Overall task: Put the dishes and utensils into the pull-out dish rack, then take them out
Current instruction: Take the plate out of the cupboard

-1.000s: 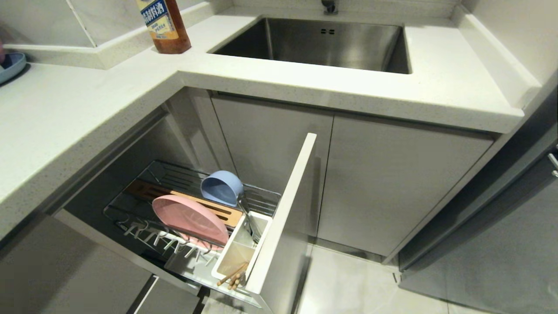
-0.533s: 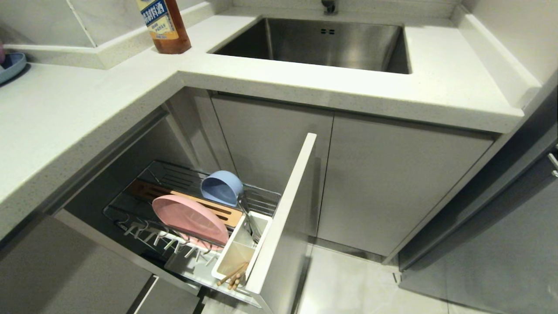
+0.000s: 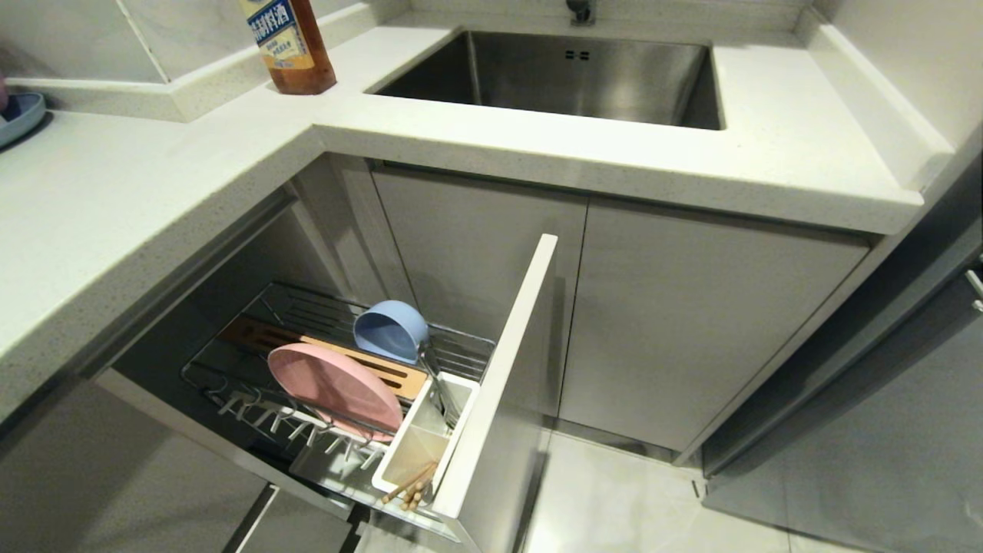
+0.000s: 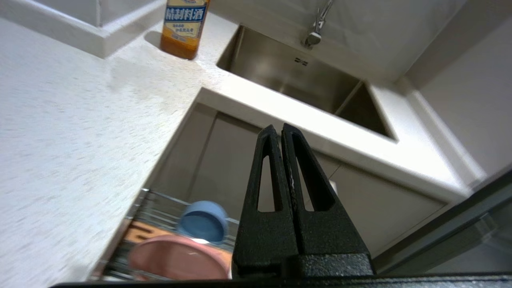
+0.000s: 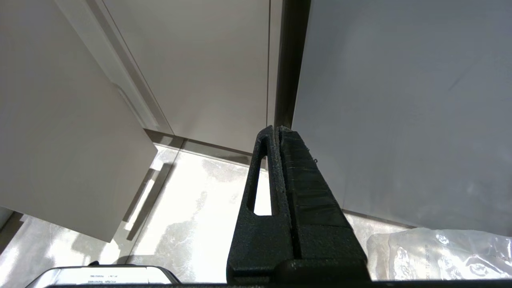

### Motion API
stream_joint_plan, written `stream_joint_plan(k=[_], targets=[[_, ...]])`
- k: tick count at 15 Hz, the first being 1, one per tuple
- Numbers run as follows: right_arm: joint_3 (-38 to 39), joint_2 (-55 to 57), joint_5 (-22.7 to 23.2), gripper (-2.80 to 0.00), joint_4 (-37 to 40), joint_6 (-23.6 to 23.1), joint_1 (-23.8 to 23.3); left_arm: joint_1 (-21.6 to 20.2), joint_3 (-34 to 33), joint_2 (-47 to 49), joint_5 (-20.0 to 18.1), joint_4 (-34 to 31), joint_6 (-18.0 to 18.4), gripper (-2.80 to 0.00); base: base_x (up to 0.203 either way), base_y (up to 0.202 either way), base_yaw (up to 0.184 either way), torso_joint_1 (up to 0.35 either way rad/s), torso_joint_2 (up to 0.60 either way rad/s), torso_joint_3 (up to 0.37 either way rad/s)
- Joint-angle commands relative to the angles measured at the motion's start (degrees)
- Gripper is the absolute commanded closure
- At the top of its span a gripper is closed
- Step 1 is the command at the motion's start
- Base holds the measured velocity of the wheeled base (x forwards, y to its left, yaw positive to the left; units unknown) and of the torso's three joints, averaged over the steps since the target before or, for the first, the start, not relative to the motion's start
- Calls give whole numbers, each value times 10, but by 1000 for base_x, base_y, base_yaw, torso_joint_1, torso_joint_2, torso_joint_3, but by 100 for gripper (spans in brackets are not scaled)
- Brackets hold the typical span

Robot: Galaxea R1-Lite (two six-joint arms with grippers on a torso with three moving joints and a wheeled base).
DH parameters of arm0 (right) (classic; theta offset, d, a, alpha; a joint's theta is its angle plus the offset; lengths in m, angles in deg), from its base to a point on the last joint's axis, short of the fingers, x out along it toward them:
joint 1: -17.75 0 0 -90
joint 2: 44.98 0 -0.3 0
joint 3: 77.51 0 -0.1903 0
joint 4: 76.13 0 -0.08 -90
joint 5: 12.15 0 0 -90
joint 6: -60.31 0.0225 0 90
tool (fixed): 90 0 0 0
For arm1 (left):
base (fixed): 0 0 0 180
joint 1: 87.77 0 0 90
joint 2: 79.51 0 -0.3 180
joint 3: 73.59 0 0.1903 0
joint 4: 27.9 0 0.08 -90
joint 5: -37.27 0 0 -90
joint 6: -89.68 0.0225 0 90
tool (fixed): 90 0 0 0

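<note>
Pull-out dish rack (image 3: 253, 361) of chrome wire, drawn out from under the corner of a white speckled stone bench (image 3: 115, 223), with a pale grey front panel (image 3: 503, 361) standing edge-on. Loaded already, by the look of it.

Wide flat pale-pink plastic plate (image 3: 335, 386) standing on edge, leaning against the slotted wooden strip (image 3: 322, 349). Light-blue round plastic bowl (image 3: 391, 330) tipped on its side just behind the plate, mouth facing out. White rectangular utensil cup (image 3: 426, 442) against the front panel, holding thin light wooden chopsticks (image 3: 409, 486) at its near end and slim silver metal handles (image 3: 439, 388) at its far end (spoon or fork, cannot tell which).

Left hand (image 4: 282, 130) pressed fully shut, holding nothing, hanging above the rack and well apart from it, with plate (image 4: 178, 262) and bowl (image 4: 203, 221) below. Right hand (image 5: 276, 130) likewise shut and empty, parked low by grey cabinet doors and the pale floor, far from the work.

Handling, as a judgement: plate and bowl probably light, stiff, smooth and a little slippery, not fragile. Best taken by the rim: the plate's upper edge, the bowl's upturned lip. Chopsticks light and thin, prone to roll or splay; best pinched together near the protruding ends. Metal handles slick, needing a firm pinch.
</note>
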Motion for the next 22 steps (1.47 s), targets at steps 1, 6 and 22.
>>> stream_joint_plan(k=[1,6,22], targets=[[1,0,0,0,0,0,0,3,71,82,-1,-30,-31,0,0,0,0,0,0,0],[1,0,0,0,0,0,0,91,230,182,49,-218,-114,0,0,0,0,0,0,0],[1,0,0,0,0,0,0,382,235,381,376,-450,-340,0,0,0,0,0,0,0]])
